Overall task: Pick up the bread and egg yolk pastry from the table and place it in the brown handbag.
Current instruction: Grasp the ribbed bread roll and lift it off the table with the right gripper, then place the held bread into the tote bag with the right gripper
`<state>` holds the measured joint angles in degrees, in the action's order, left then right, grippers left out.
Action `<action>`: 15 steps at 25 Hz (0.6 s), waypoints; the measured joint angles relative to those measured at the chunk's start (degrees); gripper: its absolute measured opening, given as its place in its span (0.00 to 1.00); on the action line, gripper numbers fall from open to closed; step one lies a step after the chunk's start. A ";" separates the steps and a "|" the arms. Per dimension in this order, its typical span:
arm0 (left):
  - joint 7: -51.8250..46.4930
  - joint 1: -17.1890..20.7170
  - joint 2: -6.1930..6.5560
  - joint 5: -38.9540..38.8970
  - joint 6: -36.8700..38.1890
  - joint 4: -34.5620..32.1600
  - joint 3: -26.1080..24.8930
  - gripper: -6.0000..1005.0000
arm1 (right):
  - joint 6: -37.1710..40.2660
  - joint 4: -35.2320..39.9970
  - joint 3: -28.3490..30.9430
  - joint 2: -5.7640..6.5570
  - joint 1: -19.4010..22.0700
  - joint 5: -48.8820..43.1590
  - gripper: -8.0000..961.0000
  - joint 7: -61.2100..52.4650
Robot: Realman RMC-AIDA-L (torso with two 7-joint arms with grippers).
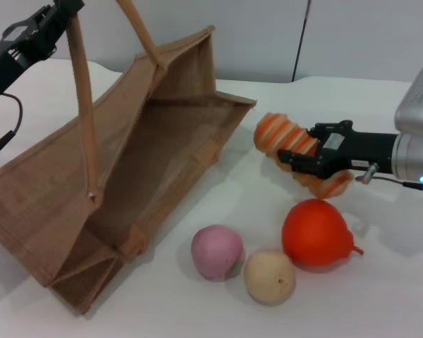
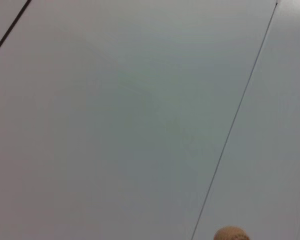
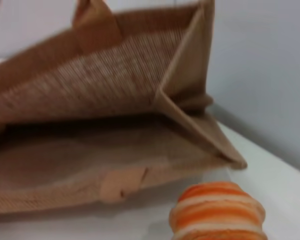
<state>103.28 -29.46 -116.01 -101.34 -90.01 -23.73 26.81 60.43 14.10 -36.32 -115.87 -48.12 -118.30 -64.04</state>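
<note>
Egg yolk pastry [image 1: 268,276] on table; right gripper [image 1: 304,163] clamps bread [image 1: 289,144].

No readable text, label, brand or number shows in any view — not on the brown woven jute handbag [image 1: 127,162], nor on the white table [image 1: 381,296].

The brown handbag [image 1: 120,169] lies on its side across the left half of the frame, its mouth gaping toward the right and unobstructed inside. A strip of bare bench [image 1: 233,190] separates that mouth from the bread [image 1: 296,151], held just to its right at mid-frame. One tan handle [image 1: 83,105] rises steeply across the upper left. Lower centre is crowded: pink ball [image 1: 216,252], egg yolk pastry [image 1: 268,276] and orange-red fruit [image 1: 317,232] sit bunched together.
</note>
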 joint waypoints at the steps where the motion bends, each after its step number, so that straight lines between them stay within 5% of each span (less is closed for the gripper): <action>1: -0.01 -0.08 0.00 0.02 0.00 0.00 0.00 0.14 | 1.58 0.85 -0.06 -0.03 0.15 0.08 0.61 0.24; 7: -0.65 -1.81 0.36 0.49 -0.51 0.00 0.32 0.14 | 10.77 4.47 -1.17 -0.08 -1.26 0.10 0.56 2.13; 15: -2.51 -6.13 0.45 2.27 -1.50 0.00 0.87 0.14 | 7.34 3.00 -7.66 -1.13 -8.10 0.07 0.50 2.18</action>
<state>100.77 -35.60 -115.56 -99.07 -91.51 -23.73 27.68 67.77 17.10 -43.98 -117.00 -56.22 -118.23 -61.86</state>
